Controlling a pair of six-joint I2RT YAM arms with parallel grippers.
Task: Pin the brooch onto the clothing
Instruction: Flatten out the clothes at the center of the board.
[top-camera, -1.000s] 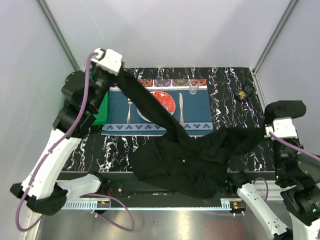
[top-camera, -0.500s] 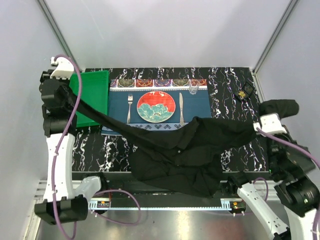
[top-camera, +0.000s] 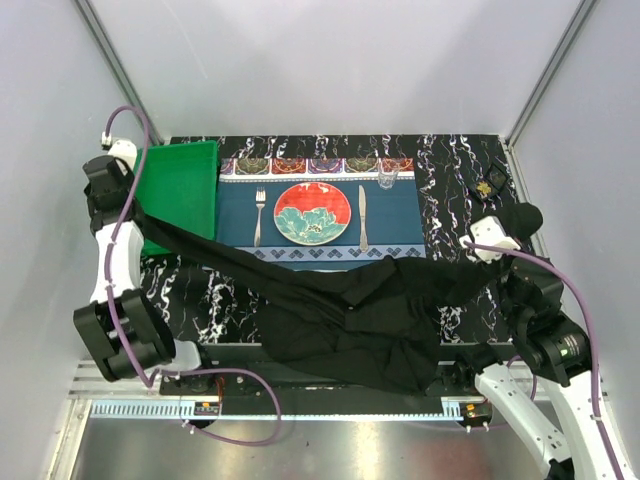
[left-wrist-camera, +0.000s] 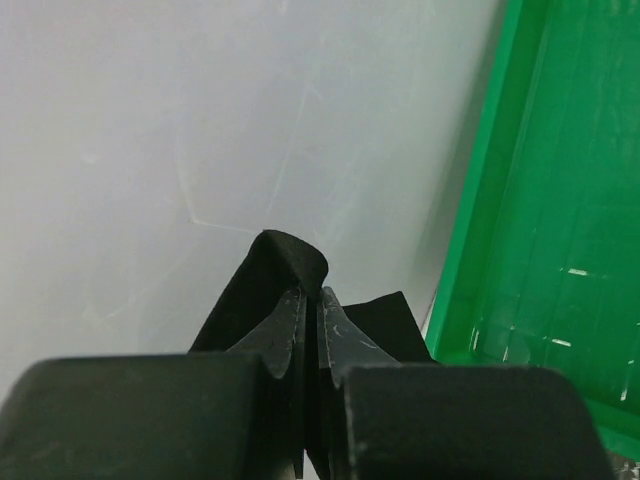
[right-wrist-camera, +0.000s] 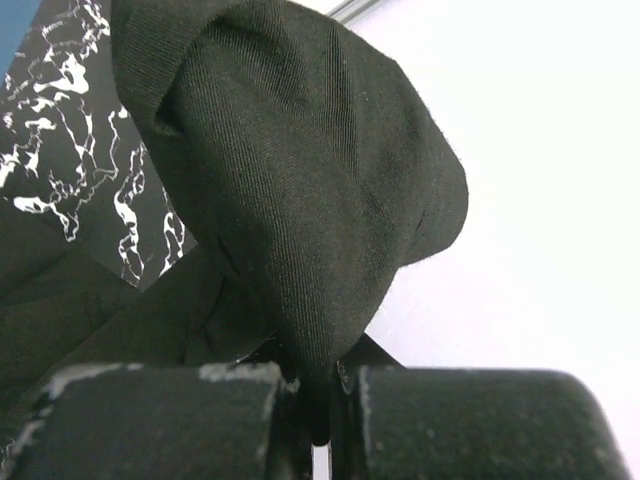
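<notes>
1. Top view: the left claw (top-camera: 138, 208) is clenched on one sleeve end of the black shirt (top-camera: 350, 320) at the left edge of the table (top-camera: 450, 170), beside the green tray (top-camera: 185, 180). The right claw (top-camera: 505, 232) is clenched on the other sleeve at the right. The shirt is stretched between them, its body bunched and hanging over the near edge. The brooch (top-camera: 487, 187) lies at the far right of the table, clear of the shirt.
2. Left wrist view: the left claw (left-wrist-camera: 310, 300) pinches a thin fold of the shirt (left-wrist-camera: 285, 260), with the tray (left-wrist-camera: 540, 200) just to its right.
3. Right wrist view: the right claw (right-wrist-camera: 315, 385) grips a bulging wad of the shirt (right-wrist-camera: 300, 180).
4. Risk: the grip on the left is thin, so more tension may pull the sleeve free. The bunched body may also slide off the near edge. A swing of the right sleeve could knock the brooch.
5. Change: a second ago the shirt draped over the plate (top-camera: 312, 213). Now the plate is uncovered. The left claw has swung left and lowered, and the right claw has come inward.
</notes>
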